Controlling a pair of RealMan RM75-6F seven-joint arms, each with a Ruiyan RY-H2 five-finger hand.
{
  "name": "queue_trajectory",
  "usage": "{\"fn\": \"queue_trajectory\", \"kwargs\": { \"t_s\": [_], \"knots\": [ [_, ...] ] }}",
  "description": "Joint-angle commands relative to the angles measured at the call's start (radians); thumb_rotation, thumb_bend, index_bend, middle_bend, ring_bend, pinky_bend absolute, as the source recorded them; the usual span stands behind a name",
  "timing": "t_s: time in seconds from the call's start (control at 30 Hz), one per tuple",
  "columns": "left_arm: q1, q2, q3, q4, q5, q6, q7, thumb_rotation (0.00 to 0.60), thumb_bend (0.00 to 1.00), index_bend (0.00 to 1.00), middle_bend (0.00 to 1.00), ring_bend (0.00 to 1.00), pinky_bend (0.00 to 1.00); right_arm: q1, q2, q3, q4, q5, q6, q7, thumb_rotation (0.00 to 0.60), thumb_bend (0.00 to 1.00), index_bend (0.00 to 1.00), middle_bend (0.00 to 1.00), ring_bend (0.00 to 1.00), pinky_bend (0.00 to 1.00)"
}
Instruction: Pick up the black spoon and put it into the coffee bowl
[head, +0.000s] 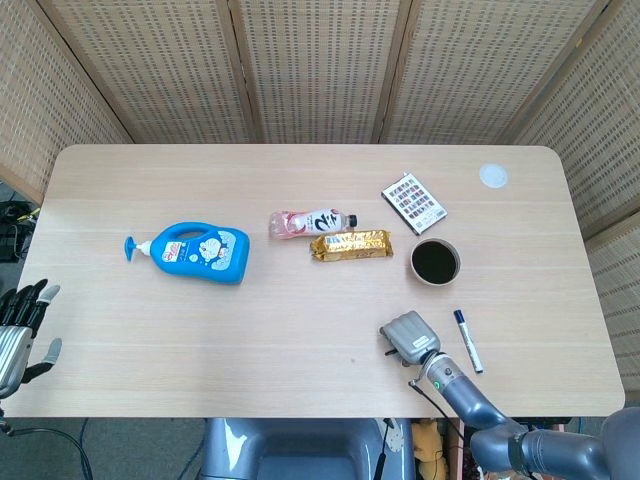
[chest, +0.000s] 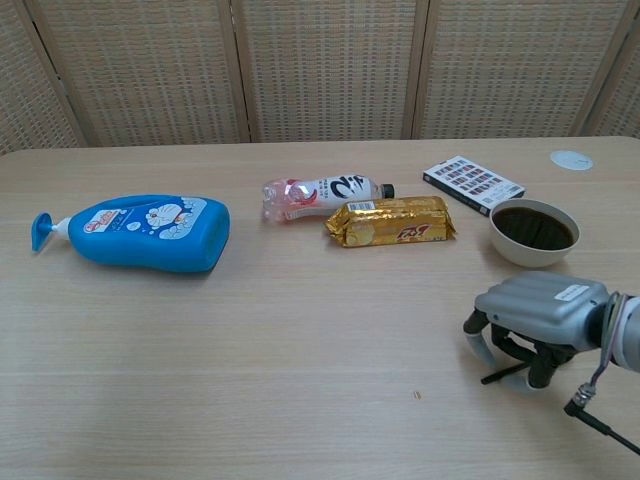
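The black spoon (chest: 503, 375) lies on the table near the front right; only its thin handle shows, poking out leftward from under my right hand (chest: 540, 318). That hand (head: 408, 338) hovers low over it, palm down, fingers arched to the table around the spoon, thumb apart from them. In the head view just a dark tip of the spoon (head: 389, 352) is visible. The coffee bowl (chest: 533, 232), beige and full of dark liquid, stands a little beyond the hand (head: 435, 261). My left hand (head: 20, 330) hovers at the table's front left corner, fingers apart, holding nothing.
A blue-capped marker (head: 467, 340) lies right of the hand. Behind the bowl are a card box (head: 413, 202) and a white disc (head: 492, 176). A gold packet (chest: 390, 221) and pink bottle (chest: 320, 193) lie mid-table; a blue soap bottle (chest: 140, 231) lies left.
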Motion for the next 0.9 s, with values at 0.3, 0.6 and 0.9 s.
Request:
{"fn": "queue_trajectory", "kwargs": {
  "t_s": [0.3, 0.6, 0.9],
  "knots": [
    [0.001, -0.003, 0.000, 0.009, -0.002, -0.001, -0.007, 0.600, 0.47, 0.00, 0.00, 0.00, 0.00, 0.005, -0.008, -0.005, 0.004, 0.017, 0.000, -0.009, 0.600, 0.48, 0.58, 0.89, 0.88, 1.00],
    [0.002, -0.005, 0.001, 0.014, -0.004, -0.003, -0.010, 0.600, 0.47, 0.00, 0.00, 0.00, 0.00, 0.007, -0.016, -0.012, 0.011, 0.026, -0.002, -0.012, 0.600, 0.48, 0.59, 0.89, 0.88, 1.00],
    [0.005, -0.005, -0.001, 0.018, -0.003, 0.002, -0.014, 0.600, 0.47, 0.00, 0.00, 0.00, 0.00, 0.005, -0.020, -0.020, 0.009, 0.029, 0.001, -0.009, 0.600, 0.49, 0.60, 0.89, 0.88, 1.00]
  ]
}}
